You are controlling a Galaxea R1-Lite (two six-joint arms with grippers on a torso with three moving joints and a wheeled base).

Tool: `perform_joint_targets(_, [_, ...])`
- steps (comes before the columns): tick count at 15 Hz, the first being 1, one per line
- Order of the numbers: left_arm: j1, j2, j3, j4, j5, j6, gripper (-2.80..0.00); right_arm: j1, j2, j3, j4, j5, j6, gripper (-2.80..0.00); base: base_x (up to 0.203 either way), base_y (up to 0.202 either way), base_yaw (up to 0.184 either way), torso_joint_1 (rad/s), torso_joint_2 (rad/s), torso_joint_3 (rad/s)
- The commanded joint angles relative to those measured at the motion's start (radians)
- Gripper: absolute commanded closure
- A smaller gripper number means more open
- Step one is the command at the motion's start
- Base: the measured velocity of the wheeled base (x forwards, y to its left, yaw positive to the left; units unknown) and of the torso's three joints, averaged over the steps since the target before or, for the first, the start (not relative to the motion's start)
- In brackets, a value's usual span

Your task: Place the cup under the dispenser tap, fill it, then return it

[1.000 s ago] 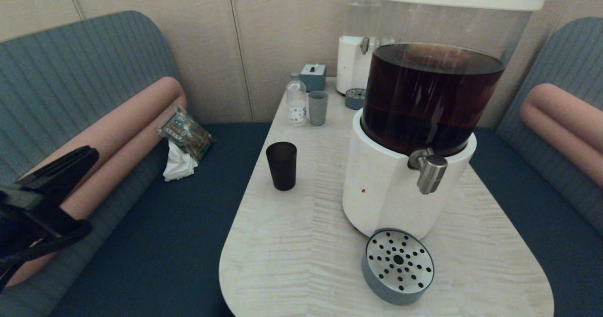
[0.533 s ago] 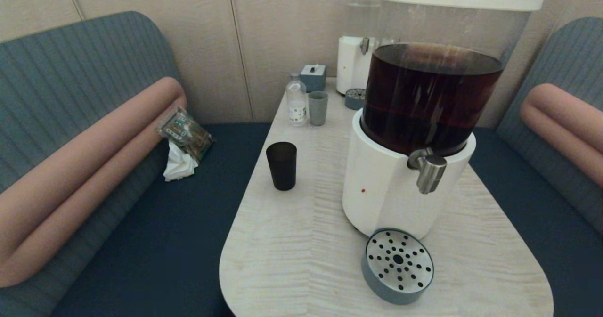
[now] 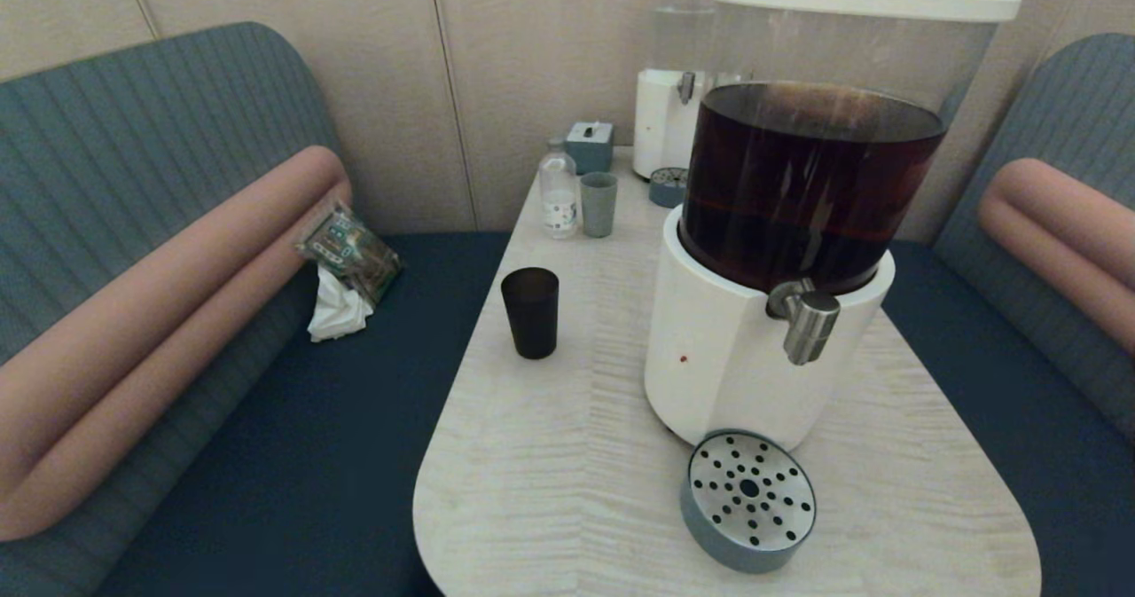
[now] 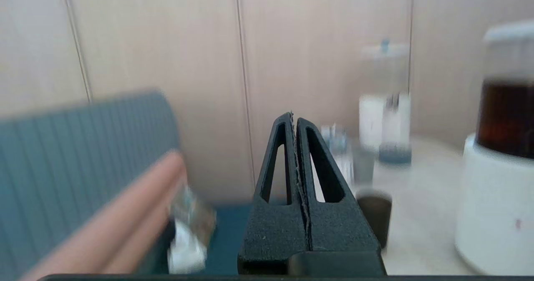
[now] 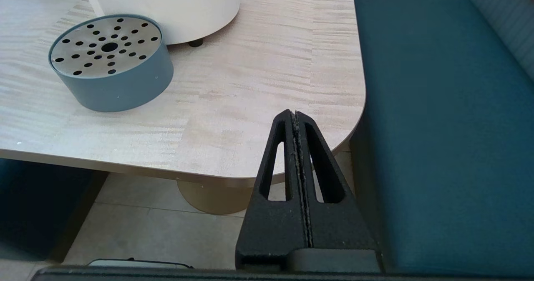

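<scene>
The black cup [image 3: 530,311] stands upright on the pale table [image 3: 550,455], left of the big white-based dispenser [image 3: 736,357] with its dark brown tank. The steel dispenser tap [image 3: 805,319] juts from the base, above the round grey-blue drip tray [image 3: 749,499]. No arm shows in the head view. My left gripper [image 4: 295,120] is shut and empty, off to the left of the table over the bench, with the cup [image 4: 375,214] ahead of it. Shut and empty too, my right gripper [image 5: 294,115] is held in front of the table's near right corner, near the drip tray [image 5: 110,62].
At the table's far end stand a pale grey-blue tumbler [image 3: 598,203], a small clear bottle [image 3: 559,191], a small grey box [image 3: 590,145] and a second, clear-tank dispenser [image 3: 674,91]. A packet and white tissue [image 3: 341,269] lie on the left bench. Blue benches flank the table.
My left arm, visible at the lower left of the head view one second ago, has left that view. The cup and dispenser have not moved.
</scene>
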Motion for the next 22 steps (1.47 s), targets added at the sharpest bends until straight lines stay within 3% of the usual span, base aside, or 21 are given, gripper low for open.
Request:
perform_joint_targets(1, [-0.018,-0.039,-0.016,-0.021,-0.003,-0.002,0.00,0.000,0.001,0.000,0.000,0.000,0.000,0.00,0.000,0.000,0.000,0.000,0.00,0.000])
perform_joint_targets(3, [-0.036,-0.088,-0.026,0.056,-0.001,-0.001,0.00,0.000,0.000,0.000,0.000,0.000,0.001,0.00,0.000,0.000,0.000,0.000,0.00,0.000])
perform_joint_targets(5, [-0.040,-0.097,-0.015,0.022,-0.003,-0.001,0.00,0.000,0.000,0.000,0.000,0.000,0.001,0.00,0.000,0.000,0.000,0.000,0.00,0.000])
perform_joint_targets(11, [-0.058,-0.304,-0.033,0.146,-0.039,-0.012,0.00,0.000,0.000,0.000,0.000,0.000,0.001,0.00,0.000,0.000,0.000,0.000,0.00,0.000])
perform_joint_targets(15, [-0.059,-0.302,0.244,0.188,0.033,0.007,0.00,0.000,0.001,0.000,0.000,0.000,0.001,0.00,0.000,0.000,0.000,0.000,0.00,0.000])
perform_joint_targets(20, [-0.059,-0.302,0.275,0.545,0.103,0.043,0.00,0.000,0.001,0.000,0.000,0.000,0.001,0.00,0.000,0.000,0.000,0.000,0.00,0.000])
perform_joint_targets(22, [-0.059,-0.302,0.275,0.637,0.119,0.043,0.00,0.000,0.001,0.000,0.000,0.000,0.001,0.00,0.000,0.000,0.000,0.000,0.00,0.000])
